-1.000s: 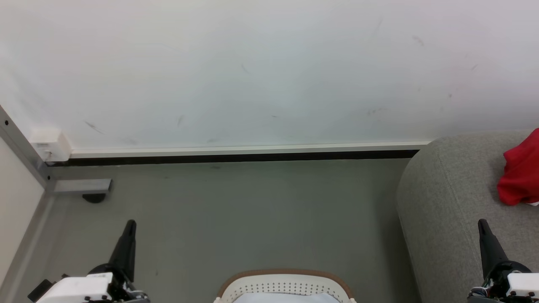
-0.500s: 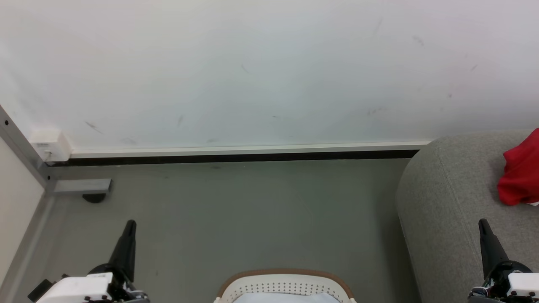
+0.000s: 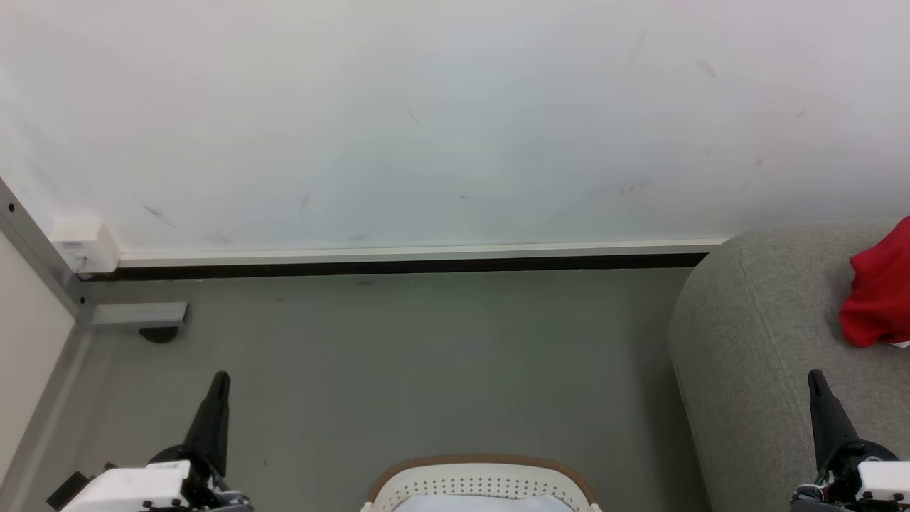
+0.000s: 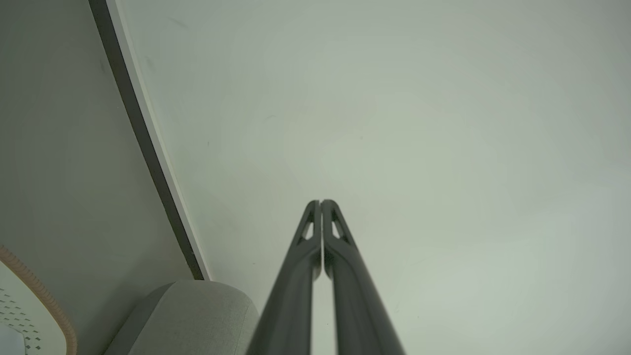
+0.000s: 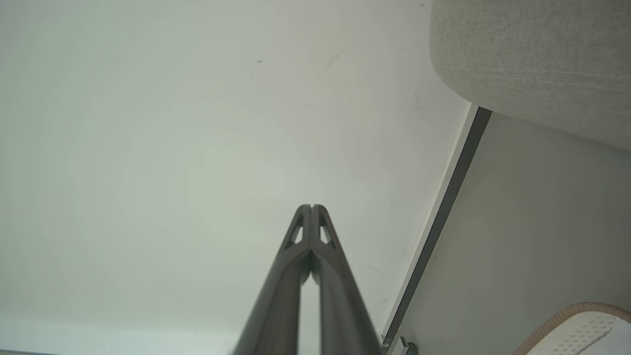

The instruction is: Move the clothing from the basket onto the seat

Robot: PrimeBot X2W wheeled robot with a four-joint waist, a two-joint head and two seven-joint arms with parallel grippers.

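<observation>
Off-white and faintly scuffed, the wall [image 3: 426, 128] takes up the upper half of the head view, ending in a pale skirting strip [image 3: 419, 252] over a dark band. Below it lies smooth grey floor [image 3: 398, 355]. The seat [image 3: 753, 320], light grey woven upholstery with a rounded corner, fills the right side. On it, at the right edge, lies the clothing [image 3: 878, 291]: a crumpled heap of bright red soft fabric, cut off by the frame. The basket [image 3: 483, 461] sits at the bottom centre, white perforated plastic under a curved light brown rim. A pale bluish-white surface shows inside it, too little to tell what it is. The left gripper [image 3: 220, 380] stands at lower left and the right gripper [image 3: 815, 378] at lower right. Each has its two dark tapered fingers pressed together, holding nothing.
</observation>
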